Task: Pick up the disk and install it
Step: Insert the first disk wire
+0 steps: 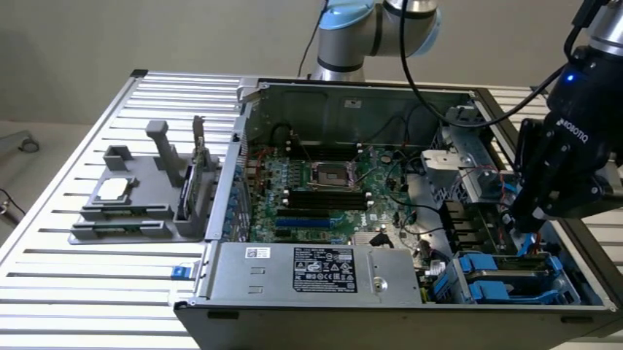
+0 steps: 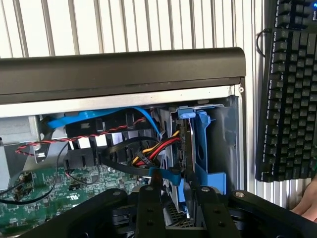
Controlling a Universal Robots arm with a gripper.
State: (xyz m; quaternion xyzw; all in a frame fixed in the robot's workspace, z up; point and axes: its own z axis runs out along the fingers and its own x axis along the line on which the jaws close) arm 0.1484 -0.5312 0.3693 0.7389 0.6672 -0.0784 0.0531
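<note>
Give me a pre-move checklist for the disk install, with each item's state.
1. Gripper over the drive bay at the case's corner: ok.
2. Disk standing on edge in the blue cage: ok.
3. Disk fully seated: cannot tell.
4. Gripper released from the disk: cannot tell.
5. Cables clear of the disk: not ok, the red, yellow and black bundle runs right up to it.
6. Workspace clear of people: not ok, a hand is beside the keyboard.
</note>
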